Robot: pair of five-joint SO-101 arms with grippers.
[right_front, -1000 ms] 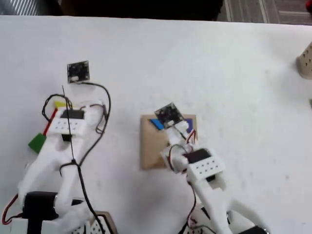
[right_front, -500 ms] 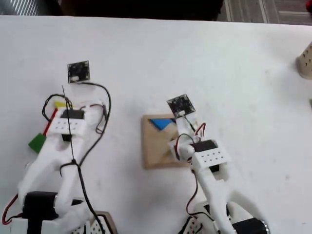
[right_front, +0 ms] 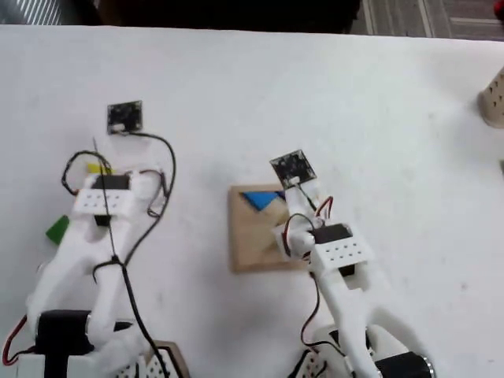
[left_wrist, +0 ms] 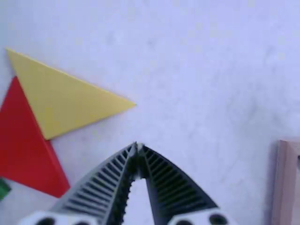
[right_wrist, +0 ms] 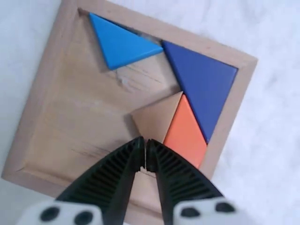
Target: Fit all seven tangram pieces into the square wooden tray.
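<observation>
High view: wooden tray (right_front: 246,246), light blue triangle (right_front: 262,198) at 11 o'clock inside. Right gripper (right_wrist: 144,143) closed, empty, above tray. Left gripper (left_wrist: 138,147) closed, empty, near yellow triangle (left_wrist: 61,105).

The left arm (right_front: 75,252) stands well apart from the tray (right_front: 246,244), off its left side, with the wrist tipped downward. Its pincer (left_wrist: 138,150) has both ribbed fingers (left_wrist: 103,187) pressed together at the tips and holds nothing. The right arm (right_front: 346,291) leans in over the tray's right edge. Its pincer (right_wrist: 144,144) hangs above the tray's floor, the fingers (right_wrist: 178,183) closed almost tip to tip, also empty.
</observation>
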